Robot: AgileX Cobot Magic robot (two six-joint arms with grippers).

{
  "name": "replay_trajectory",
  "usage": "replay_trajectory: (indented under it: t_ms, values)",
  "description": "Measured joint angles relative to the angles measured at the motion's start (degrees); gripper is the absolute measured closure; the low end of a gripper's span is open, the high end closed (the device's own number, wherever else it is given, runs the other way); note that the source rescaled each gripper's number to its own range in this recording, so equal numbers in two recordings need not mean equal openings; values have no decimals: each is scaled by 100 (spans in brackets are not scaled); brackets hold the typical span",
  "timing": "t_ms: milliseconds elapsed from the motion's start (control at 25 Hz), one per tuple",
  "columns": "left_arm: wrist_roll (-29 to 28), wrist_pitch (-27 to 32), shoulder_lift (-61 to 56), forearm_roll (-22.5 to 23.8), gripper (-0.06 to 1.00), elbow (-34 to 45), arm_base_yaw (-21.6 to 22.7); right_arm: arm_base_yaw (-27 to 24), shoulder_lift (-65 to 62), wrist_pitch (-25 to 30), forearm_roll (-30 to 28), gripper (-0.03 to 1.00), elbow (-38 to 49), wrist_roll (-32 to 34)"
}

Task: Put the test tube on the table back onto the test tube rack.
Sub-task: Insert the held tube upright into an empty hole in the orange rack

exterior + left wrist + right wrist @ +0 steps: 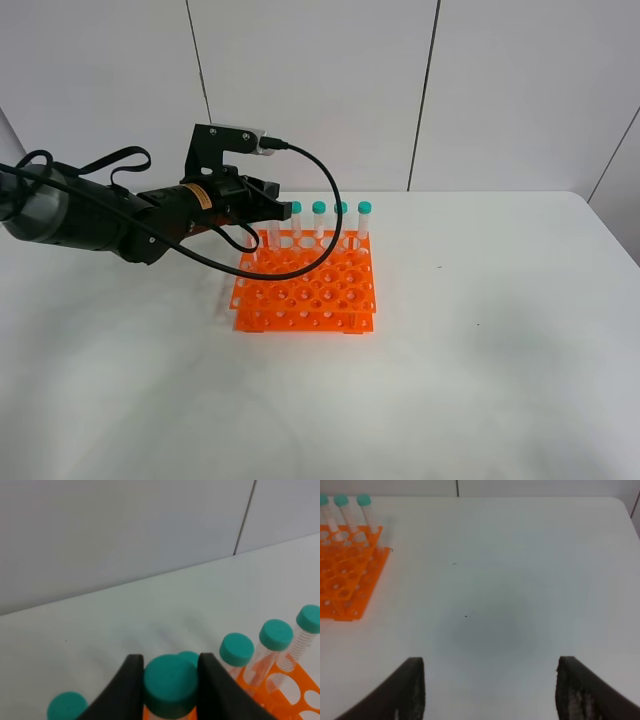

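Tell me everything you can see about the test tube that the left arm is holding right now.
The test tube shows mostly its teal-green screw cap, round, smooth plastic, clamped on both sides by the black fingers of the left gripper. In the high view its slim clear body hangs upright below them at the back left corner of the orange test tube rack, beside other capped tubes. Whether its tip sits in a hole cannot be told.
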Motion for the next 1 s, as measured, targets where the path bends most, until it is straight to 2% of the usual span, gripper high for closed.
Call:
replay_trajectory:
  t_ms: [1000]
  values:
    - [0, 26, 0, 0, 94, -92, 24, 0, 0, 0, 0, 38, 0, 0]
